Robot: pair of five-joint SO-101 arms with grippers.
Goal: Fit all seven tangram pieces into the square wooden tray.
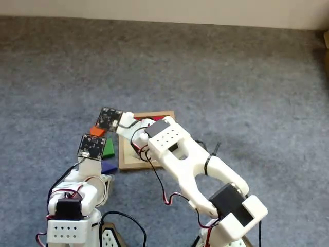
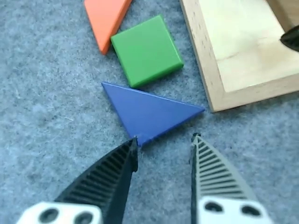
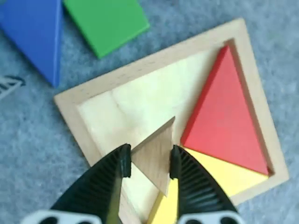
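**Mia:** What is the right gripper doing?

**Tom:** Its two jaws are pinching a plain wooden triangle piece by its sides. It holds the piece over the bare middle of the square wooden tray. I can't tell if the piece touches the tray floor.

**Mia:** What is inside the tray?

**Tom:** A big red triangle piece lies flat, tucked into one corner of the tray. A yellow triangle piece touches it and runs along the next wall of the tray. So I think two pieces are in. The wooden one would be the third, but it is not set down yet.

**Mia:** And the left gripper?

**Tom:** Its jaws are spread apart with nothing between them. It hangs low over the grey carpet, just outside the tray. One jaw tip is right at a corner of a flat blue triangle piece. That piece lies just off a corner of the tray.

**Mia:** Is anything else outside?

**Tom:** Yes. A green square piece sits near the tray wall, but it does not touch it. A pointed orange piece lies just past the green one, farther from the tray.

**Mia:** So how much is left?

**Tom:** A lot, I think. Blue, green and orange all need to go in, and most of the tray floor is bare wood. I'd say it is less than half done.
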